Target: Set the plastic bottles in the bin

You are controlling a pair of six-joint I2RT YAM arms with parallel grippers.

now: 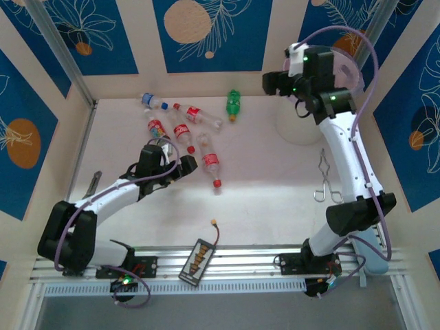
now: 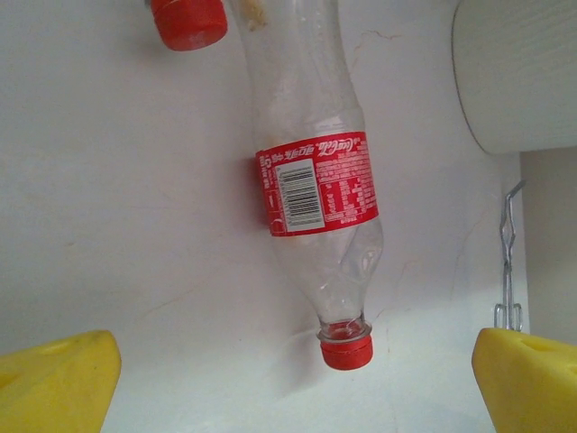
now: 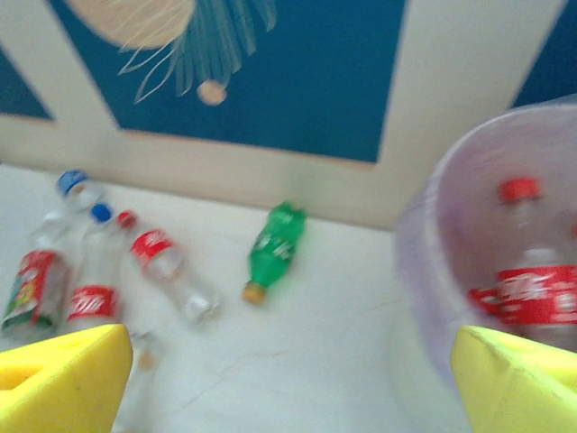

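Observation:
Several clear plastic bottles with red labels point(image 1: 184, 128) lie at the back left of the table, beside a blue-capped one point(image 1: 148, 100) and a green one point(image 1: 234, 103) with an orange cap. My left gripper point(image 1: 180, 165) is open next to a red-capped bottle point(image 1: 211, 163). In the left wrist view that bottle point(image 2: 315, 180) lies ahead of the open gripper point(image 2: 297, 388), cap toward me, untouched. My right gripper point(image 1: 275, 84) hangs open and empty by the bin point(image 1: 292, 127). The blurred right wrist view shows the gripper point(image 3: 288, 379), the green bottle point(image 3: 275, 244) and the lilac-lined bin point(image 3: 433, 244) holding red-labelled bottles point(image 3: 541, 293).
Metal tongs point(image 1: 328, 180) lie on the table right of centre, beside the right arm. A black device with a cable point(image 1: 198, 256) sits at the near edge. Panelled walls close off the back and both sides. A second red cap point(image 2: 187, 20) lies just beyond the near bottle.

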